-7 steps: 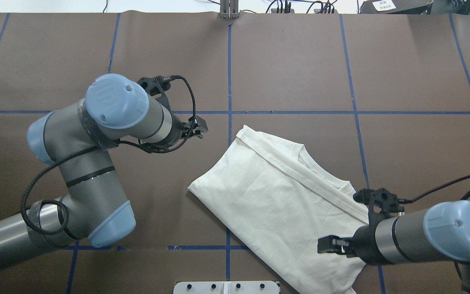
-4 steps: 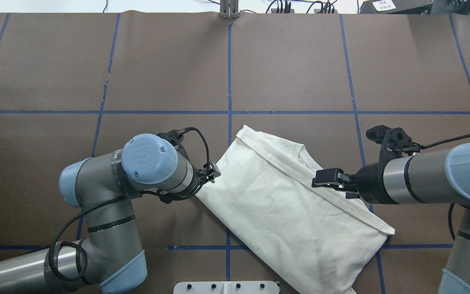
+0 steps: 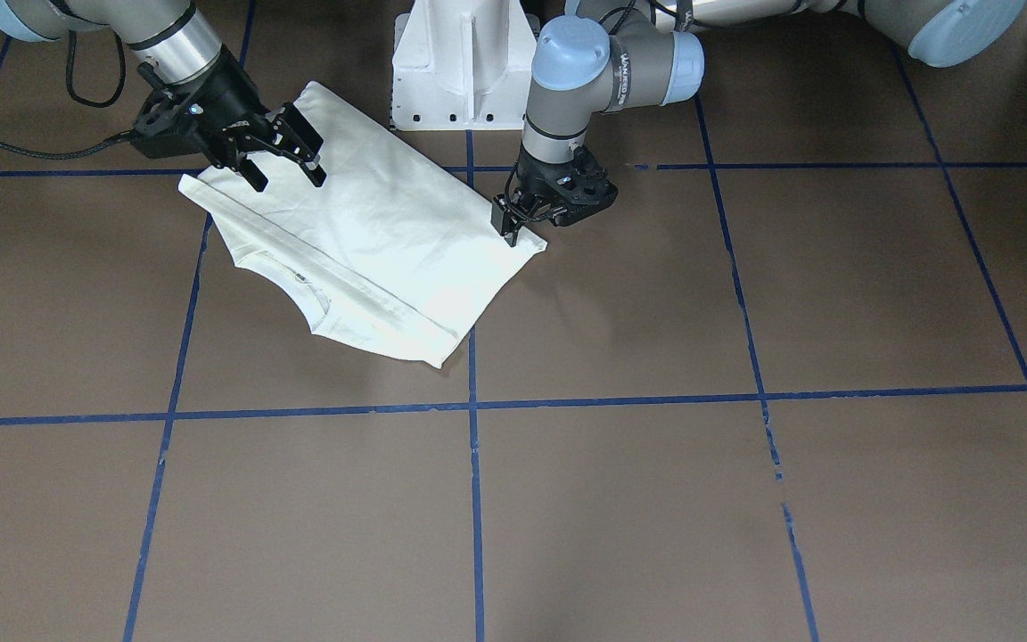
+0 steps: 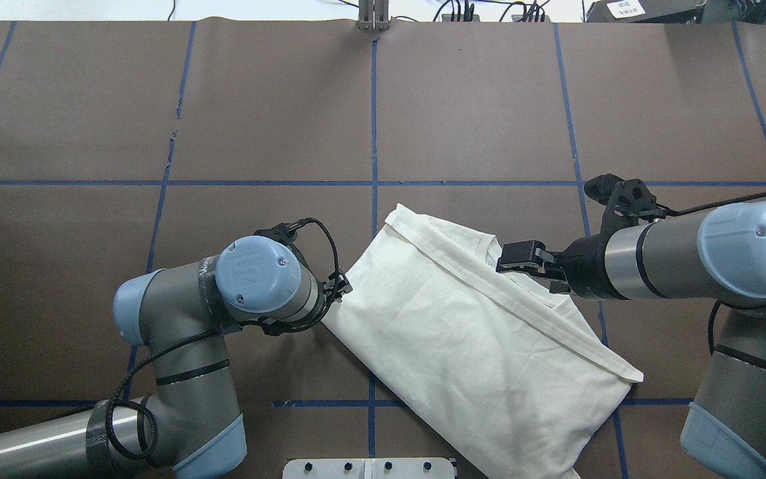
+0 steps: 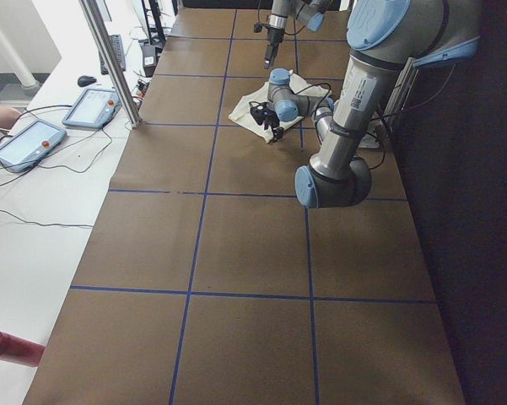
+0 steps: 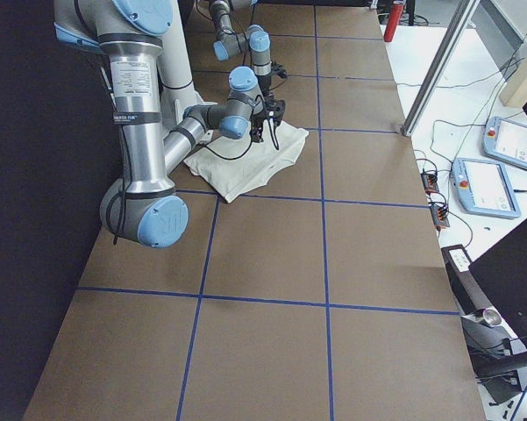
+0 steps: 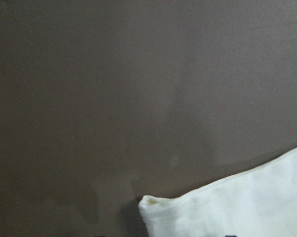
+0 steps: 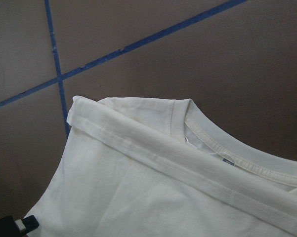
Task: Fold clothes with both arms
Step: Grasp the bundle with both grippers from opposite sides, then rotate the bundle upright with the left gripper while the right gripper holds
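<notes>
The clothes are one cream-white shirt (image 4: pixel 469 339), folded and lying flat and diagonal on the brown table, plain side up. Its ribbed neckline (image 8: pixel 222 143) shows at one end. My left gripper (image 3: pixel 506 230) points down at the shirt's left corner (image 7: pixel 153 205), very close to it; it is open. My right gripper (image 3: pixel 286 171) hangs open above the shirt near the neckline (image 4: pixel 489 249), holding nothing. One fingertip (image 8: pixel 12 226) shows in the right wrist view.
The white pedestal base (image 3: pixel 469 62) stands at the table's near edge. Blue tape lines (image 4: pixel 373 133) divide the brown table. Beyond the table's far edge lie teach pendants (image 6: pixel 500 140) and cables, beside a metal post (image 5: pixel 110 59).
My left arm has come down to the shirt's left corner. My right arm has moved from the shirt's near end up to the neckline. The shirt has not moved.
</notes>
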`<state>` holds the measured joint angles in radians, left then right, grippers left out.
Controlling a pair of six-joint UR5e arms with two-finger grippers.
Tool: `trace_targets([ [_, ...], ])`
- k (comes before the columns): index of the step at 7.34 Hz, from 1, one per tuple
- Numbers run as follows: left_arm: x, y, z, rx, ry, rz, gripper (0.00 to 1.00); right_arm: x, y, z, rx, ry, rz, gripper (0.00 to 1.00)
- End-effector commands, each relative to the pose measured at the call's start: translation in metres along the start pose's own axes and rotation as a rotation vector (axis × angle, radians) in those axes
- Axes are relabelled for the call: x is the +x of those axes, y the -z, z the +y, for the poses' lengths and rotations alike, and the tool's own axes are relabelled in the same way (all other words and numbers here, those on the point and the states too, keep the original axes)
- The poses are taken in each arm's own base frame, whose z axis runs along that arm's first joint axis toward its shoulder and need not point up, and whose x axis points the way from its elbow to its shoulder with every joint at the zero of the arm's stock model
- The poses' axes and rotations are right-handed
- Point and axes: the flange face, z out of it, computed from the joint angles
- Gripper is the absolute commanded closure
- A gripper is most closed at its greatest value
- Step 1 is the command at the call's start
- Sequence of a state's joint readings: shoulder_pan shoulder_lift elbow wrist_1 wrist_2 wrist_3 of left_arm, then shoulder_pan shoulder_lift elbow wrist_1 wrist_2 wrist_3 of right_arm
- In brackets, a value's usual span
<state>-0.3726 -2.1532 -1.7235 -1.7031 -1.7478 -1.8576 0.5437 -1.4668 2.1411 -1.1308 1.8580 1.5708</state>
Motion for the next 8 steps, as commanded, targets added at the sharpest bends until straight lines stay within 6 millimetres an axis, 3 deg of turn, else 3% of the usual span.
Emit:
trace_targets([
  [1,0.001,-0.003,-0.006,0.014,0.008,-0.002,0.32,-0.001,0.0,-0.001,0.003,0.0,-0.002,0.0],
  [3,0.001,-0.006,-0.01,0.018,0.011,-0.003,0.53,-0.001,0.0,-0.001,0.003,-0.001,-0.002,0.0],
  [5,0.0,-0.01,-0.013,0.037,0.002,-0.004,0.93,-0.001,-0.001,-0.001,0.004,0.0,-0.001,0.0],
  [6,0.001,-0.009,-0.016,0.04,0.001,-0.003,1.0,-0.001,-0.001,-0.001,0.004,-0.002,-0.001,0.0],
  [8,0.006,0.002,-0.044,0.067,-0.033,0.02,1.0,0.0,-0.001,-0.001,0.004,-0.002,0.001,0.0],
])
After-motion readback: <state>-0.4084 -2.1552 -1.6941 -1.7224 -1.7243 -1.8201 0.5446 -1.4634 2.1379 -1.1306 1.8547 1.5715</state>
